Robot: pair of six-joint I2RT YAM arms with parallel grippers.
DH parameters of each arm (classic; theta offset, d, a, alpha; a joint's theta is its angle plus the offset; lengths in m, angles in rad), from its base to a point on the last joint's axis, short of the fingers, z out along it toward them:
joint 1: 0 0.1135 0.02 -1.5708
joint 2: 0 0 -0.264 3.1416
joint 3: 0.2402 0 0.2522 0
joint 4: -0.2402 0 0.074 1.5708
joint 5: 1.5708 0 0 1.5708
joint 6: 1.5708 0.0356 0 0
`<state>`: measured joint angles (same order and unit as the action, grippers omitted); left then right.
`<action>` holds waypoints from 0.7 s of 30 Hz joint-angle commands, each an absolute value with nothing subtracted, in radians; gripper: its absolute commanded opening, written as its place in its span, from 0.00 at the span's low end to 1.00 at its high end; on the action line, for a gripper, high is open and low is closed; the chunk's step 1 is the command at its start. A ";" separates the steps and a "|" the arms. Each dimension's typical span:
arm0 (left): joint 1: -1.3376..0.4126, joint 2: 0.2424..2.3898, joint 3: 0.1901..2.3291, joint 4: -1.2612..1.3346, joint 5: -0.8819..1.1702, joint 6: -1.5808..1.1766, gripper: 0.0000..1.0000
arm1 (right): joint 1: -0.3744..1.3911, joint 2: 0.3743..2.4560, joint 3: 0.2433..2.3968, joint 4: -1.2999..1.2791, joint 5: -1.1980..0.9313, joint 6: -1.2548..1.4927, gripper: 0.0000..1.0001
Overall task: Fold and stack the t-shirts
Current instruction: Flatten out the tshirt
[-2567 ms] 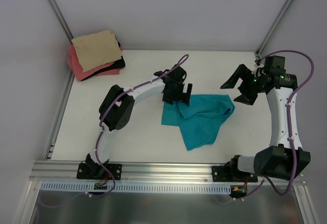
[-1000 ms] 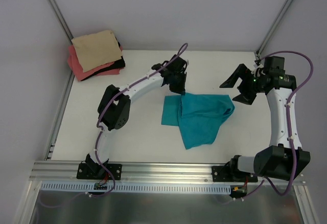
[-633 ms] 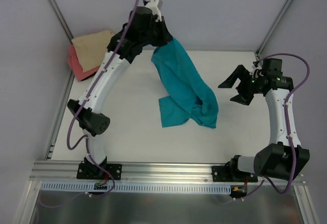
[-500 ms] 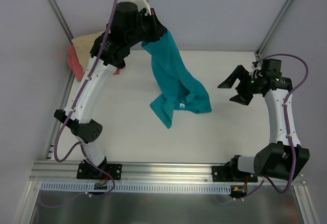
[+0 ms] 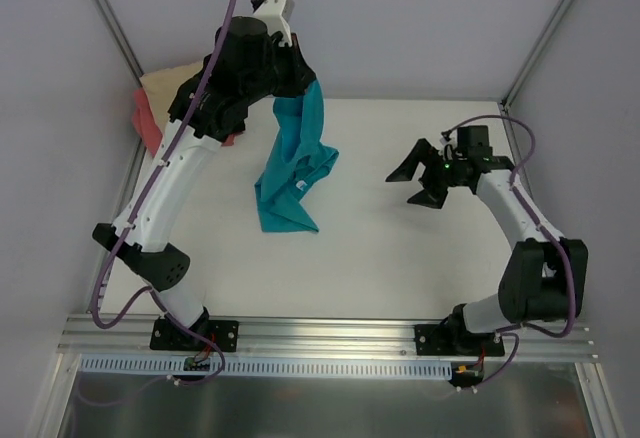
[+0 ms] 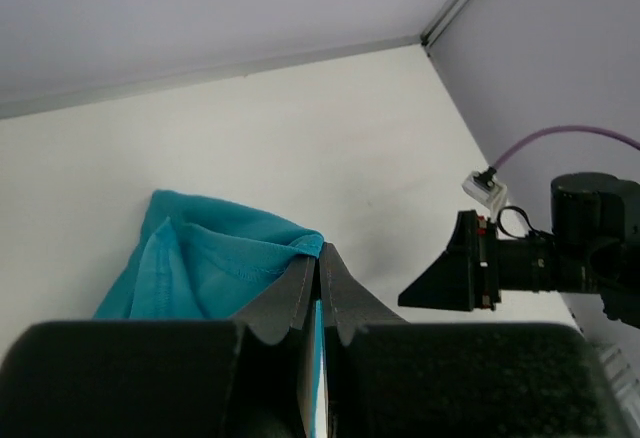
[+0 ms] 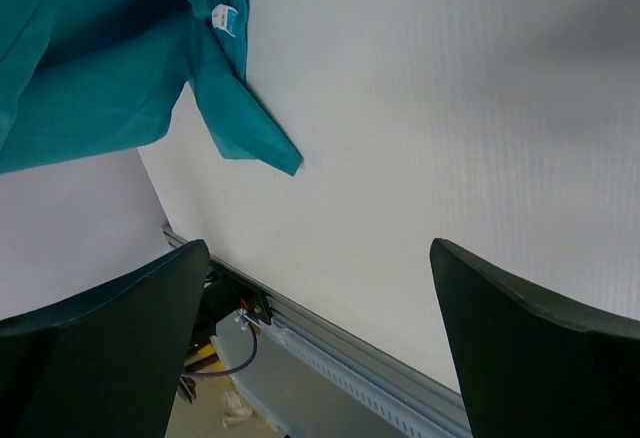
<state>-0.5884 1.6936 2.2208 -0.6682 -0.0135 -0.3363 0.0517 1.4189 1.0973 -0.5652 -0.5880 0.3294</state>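
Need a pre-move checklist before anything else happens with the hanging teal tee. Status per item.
1. Left jaws shut on the teal t-shirt: ok.
2. Right jaws open and apart from the shirt: ok.
3. Shirt hanging flat: not ok, it is bunched and twisted.
4. Neck label in view: ok.
5. Shirt's lower end off the table: cannot tell.
6. Tan t-shirt and coral t-shirt stacked tidily in the far left corner: cannot tell, the left arm covers much of them.

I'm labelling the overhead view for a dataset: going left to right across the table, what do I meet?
The folded t-shirts in the far corner → the hanging teal t-shirt → the open right gripper.
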 commanded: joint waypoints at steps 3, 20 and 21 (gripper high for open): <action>-0.591 1.620 2.195 -0.683 -0.063 -0.285 0.00 | 0.185 1.587 1.159 -0.341 -0.640 0.417 0.99; -0.591 1.477 2.040 -0.709 -0.055 -0.330 0.00 | 0.414 2.121 1.588 -0.016 -0.687 0.701 0.93; -0.591 1.465 2.036 -0.712 -0.055 -0.334 0.00 | 0.422 2.137 1.601 0.004 -0.687 0.721 0.92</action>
<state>-0.5884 1.5162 2.0518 -0.7048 -0.0456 -0.3099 0.4046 2.1006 1.5444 -0.1062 -0.6632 0.6258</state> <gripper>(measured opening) 0.009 0.928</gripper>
